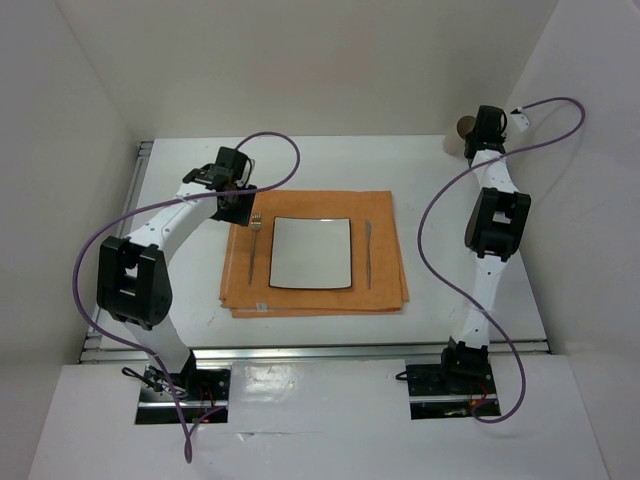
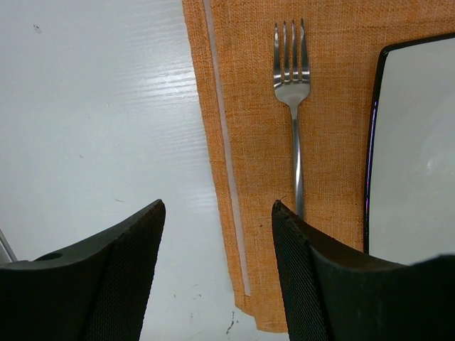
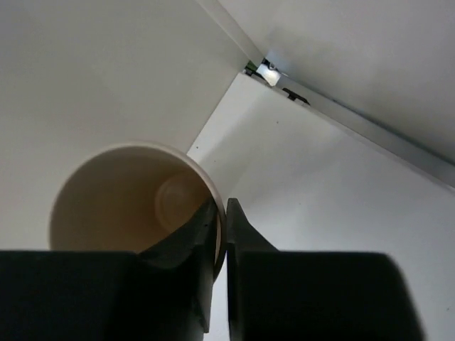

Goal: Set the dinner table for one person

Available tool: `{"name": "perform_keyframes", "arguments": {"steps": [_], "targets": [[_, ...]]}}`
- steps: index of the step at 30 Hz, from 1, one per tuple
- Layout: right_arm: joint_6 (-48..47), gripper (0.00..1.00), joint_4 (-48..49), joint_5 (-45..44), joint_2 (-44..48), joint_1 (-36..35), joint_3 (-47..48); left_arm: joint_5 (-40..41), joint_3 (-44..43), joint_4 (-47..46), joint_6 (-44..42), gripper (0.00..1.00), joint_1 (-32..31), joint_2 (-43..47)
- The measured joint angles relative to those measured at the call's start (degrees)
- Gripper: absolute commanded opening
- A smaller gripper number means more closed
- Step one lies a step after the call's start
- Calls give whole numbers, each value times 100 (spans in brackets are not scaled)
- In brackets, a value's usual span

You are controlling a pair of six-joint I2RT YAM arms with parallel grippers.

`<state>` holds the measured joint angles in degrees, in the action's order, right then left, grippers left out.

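Note:
An orange placemat (image 1: 315, 300) lies on the white dinner table (image 1: 330, 160). On it sit a square white plate with a dark rim (image 1: 312, 253), a fork (image 1: 253, 250) to its left and a knife (image 1: 368, 254) to its right. My left gripper (image 1: 236, 203) is open and empty above the mat's far left corner; the left wrist view shows the fork (image 2: 293, 92), the mat (image 2: 249, 142) and the plate's edge (image 2: 412, 156) ahead of the gripper (image 2: 217, 213). My right gripper (image 3: 225, 213) is shut on the rim of a cream cup (image 3: 121, 199), at the table's far right corner (image 1: 466, 128).
White walls close in the table at the back and both sides. Aluminium rails (image 1: 130, 200) run along the left and near edges. Purple cables loop from both arms. The right arm (image 1: 495, 220) stands tall along the right side.

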<state>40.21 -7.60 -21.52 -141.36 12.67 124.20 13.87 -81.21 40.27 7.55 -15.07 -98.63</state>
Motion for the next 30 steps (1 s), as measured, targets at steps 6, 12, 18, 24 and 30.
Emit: {"name": "perform_keyframes", "arguments": {"steps": [6, 12, 18, 24, 30], "targets": [[-577, 0, 81, 391, 203, 13, -378, 155, 0, 0, -11, 69, 0, 0], [-1799, 0, -407, 643, 1283, -319, -1091, 538, -7, 0, -33, 70, 72, 0], [-2612, 0, -1585, 1213, 2312, -1305, -894, 605, -15, 35, -125, 70, 518, 0], [-2664, 0, -2428, 1757, 3143, -2079, -1429, 638, 232, -26, -111, 70, 1029, 162], [-2566, 0, -2900, 1488, 3342, -2966, -2374, 614, 352, -31, -70, 70, 1255, 367]]}}
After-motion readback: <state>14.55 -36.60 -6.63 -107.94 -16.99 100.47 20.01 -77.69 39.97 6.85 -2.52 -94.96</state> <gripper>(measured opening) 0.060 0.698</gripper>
